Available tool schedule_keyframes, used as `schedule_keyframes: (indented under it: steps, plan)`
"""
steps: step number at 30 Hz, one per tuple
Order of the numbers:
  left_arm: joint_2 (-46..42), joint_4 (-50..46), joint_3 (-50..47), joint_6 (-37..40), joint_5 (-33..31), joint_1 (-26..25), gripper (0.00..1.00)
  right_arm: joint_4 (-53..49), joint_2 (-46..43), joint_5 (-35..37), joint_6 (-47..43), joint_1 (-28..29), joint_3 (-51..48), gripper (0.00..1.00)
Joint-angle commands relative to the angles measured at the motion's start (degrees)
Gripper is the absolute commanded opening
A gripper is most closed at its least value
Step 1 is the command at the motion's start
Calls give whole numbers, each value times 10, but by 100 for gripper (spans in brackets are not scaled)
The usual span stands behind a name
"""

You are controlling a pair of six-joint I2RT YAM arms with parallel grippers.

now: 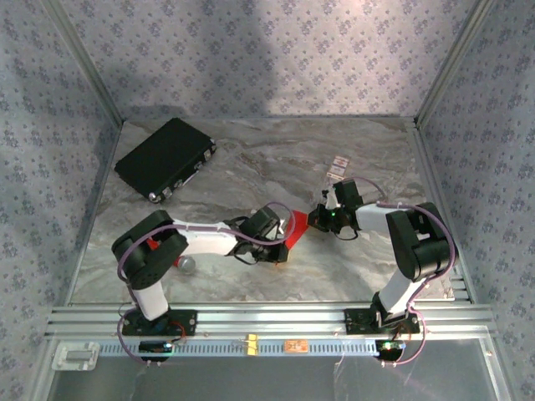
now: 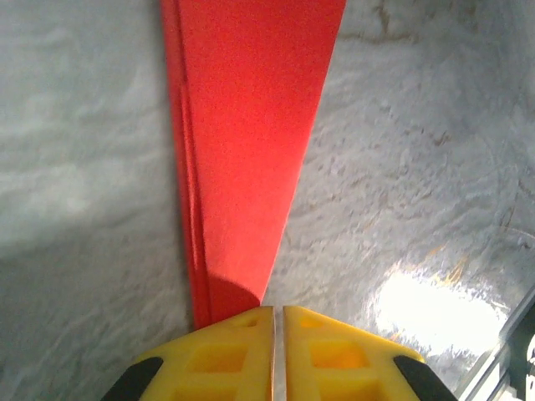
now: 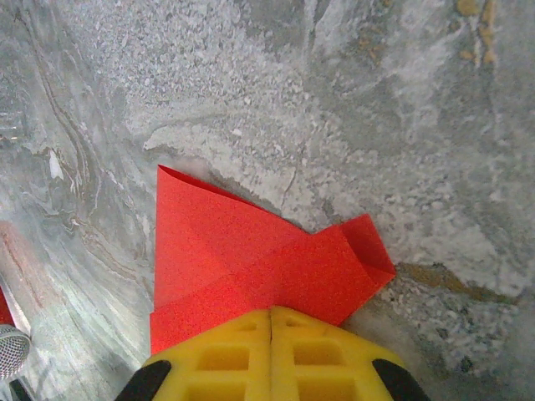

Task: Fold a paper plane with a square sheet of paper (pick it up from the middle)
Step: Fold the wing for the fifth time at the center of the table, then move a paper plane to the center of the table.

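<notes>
- The black case point(image 1: 167, 159) sits closed on the surface point(image 1: 251, 167), so you can't see what's inside.
- The square sheet of paper point(image 1: 294, 230) is creased down to a narrow red wedge. It is well apart from the black case, to its near right.
- Your left claw point(image 2: 278, 322) is slightly open at the sheet's narrow end, on the side toward the case.
- Your right claw point(image 3: 269, 322) is pressed together on the opposite edge, on the side away from the case.
- Two small cards point(image 1: 337, 167) lie right of the case, well apart from it. The print is too small to read.
</notes>
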Motion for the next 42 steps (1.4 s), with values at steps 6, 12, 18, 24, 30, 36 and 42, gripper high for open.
schedule_keyframes:
  steps: [6,12,18,24,30,36,42]
  plan:
    - [-79,-35,-15,-2,-14,-3,10,-45,12,38,-28,-6,-6,5]
    - [-107,-10,-36,-21,-30,28,10,-61,10,16,-52,0,11,6]
    - [-106,32,-64,-50,-12,74,10,-45,6,4,-56,5,5,7]
    - [-81,33,-36,-46,-5,95,14,-16,-12,-26,-57,10,-6,10]
    - [-51,45,-18,-46,20,110,19,-17,-71,-26,-75,12,-22,19]
    - [-19,61,0,-41,59,111,22,-30,-115,-13,-63,13,-45,24]
    - [9,58,17,-33,79,111,24,-23,-130,-17,-33,18,-74,24]
